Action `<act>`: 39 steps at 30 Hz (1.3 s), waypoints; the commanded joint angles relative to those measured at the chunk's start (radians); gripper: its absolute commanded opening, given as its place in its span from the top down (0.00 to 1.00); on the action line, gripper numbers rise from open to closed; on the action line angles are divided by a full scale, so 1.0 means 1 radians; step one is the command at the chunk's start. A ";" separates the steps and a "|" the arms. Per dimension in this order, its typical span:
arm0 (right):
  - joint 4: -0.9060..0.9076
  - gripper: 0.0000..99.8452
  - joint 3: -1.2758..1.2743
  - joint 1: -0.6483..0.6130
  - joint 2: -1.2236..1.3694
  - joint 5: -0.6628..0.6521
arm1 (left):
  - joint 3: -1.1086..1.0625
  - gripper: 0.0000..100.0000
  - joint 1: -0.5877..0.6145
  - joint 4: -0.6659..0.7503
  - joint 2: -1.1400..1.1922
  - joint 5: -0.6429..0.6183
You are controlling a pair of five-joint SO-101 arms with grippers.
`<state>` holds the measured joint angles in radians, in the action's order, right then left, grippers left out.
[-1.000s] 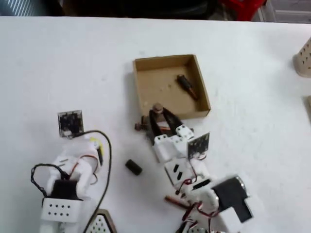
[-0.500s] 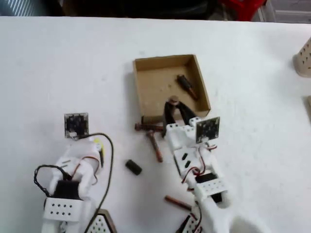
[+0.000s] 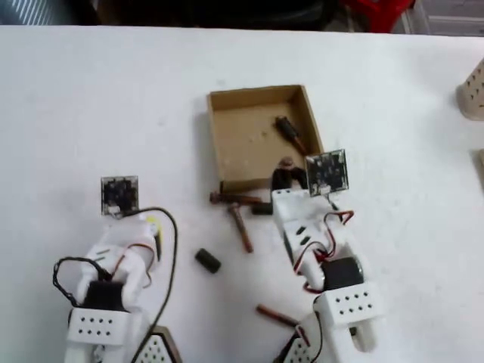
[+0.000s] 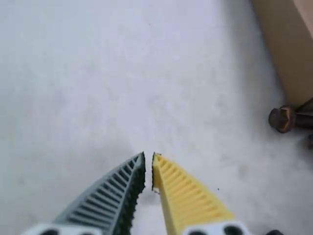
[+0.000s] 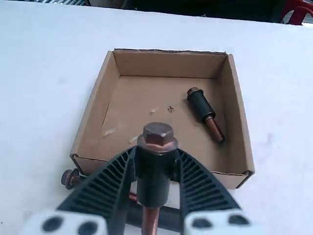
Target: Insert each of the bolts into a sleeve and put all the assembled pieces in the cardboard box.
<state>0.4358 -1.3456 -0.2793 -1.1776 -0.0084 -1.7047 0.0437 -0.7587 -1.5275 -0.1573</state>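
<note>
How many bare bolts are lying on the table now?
3. First bolt lies along the near wall of the cardboard box, second bolt angled beside it, third bolt by the right arm's base. The arm may hide more.

You see matt cardboard on the box (image 5: 93, 117), dull coppery metal on the bolt (image 5: 157, 137), a matt black sleeve (image 5: 154, 178), ribbed plastic left fingers (image 4: 188, 198).

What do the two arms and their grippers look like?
Both arms are white plastic with dark motors: the left arm carries a thick black cable, the right arm thin red wires. Each wrist bears a square dark circuit board. The left gripper has one grey and one yellow ribbed finger; the right gripper has black ribbed fingers.
</note>
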 commanded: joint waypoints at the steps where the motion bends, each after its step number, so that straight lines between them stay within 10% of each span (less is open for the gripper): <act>1: 0.047 0.98 0.127 0.004 -0.033 -0.025 | 0.005 0.94 0.008 0.008 -0.012 0.011; 39: 0.361 0.97 1.510 0.077 1.560 -0.028 | 0.005 0.93 0.008 0.015 -0.012 0.012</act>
<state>0.7933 0.0537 -0.2179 0.3337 -0.0176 -1.7047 0.0437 -0.7587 -1.5275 -0.1557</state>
